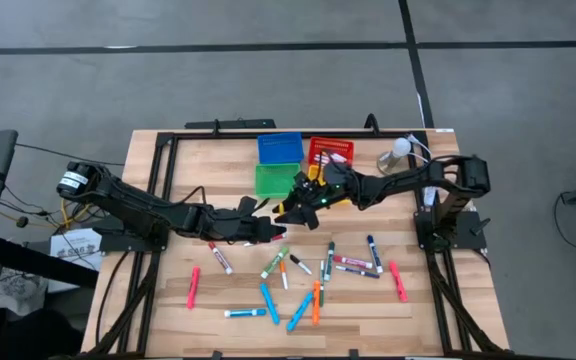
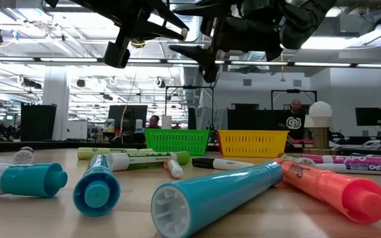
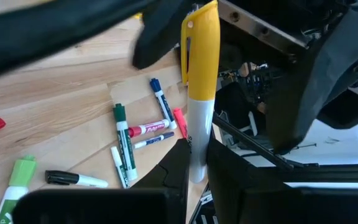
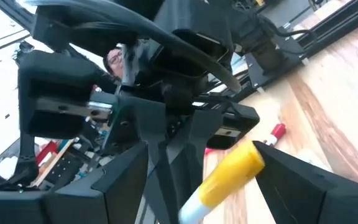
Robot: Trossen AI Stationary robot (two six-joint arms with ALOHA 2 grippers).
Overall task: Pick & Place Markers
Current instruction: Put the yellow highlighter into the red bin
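A marker with a yellow cap [image 3: 199, 56] and a white body is in the air over the middle of the table. My left gripper [image 3: 194, 165] [image 1: 274, 230] is shut on it. My right gripper [image 4: 204, 155] [image 1: 294, 211] faces the left one and is open, with one finger on each side of the yellow cap [image 4: 235, 171]. Whether a finger touches the cap, I cannot tell. In the high view the marker's yellow cap shows between my right gripper's fingers. Several other markers [image 1: 308, 270] lie flat on the wood toward the near edge, with caps in pink, teal, green, orange, blue and black. My left gripper pinches the marker's white body near its uncapped end [image 3: 195, 158] between its two fingers [image 3: 178, 171]. The marker is lifted clear of the table, and its yellow-capped half sticks out past the fingertips toward my right gripper.
Small bins stand at the far side: blue [image 1: 279, 148], red [image 1: 330, 152], green [image 1: 271, 181], and a yellow one [image 2: 253, 142] partly under my right arm. A white round-topped object [image 1: 398, 150] stands by the far right corner. People show in the room behind.
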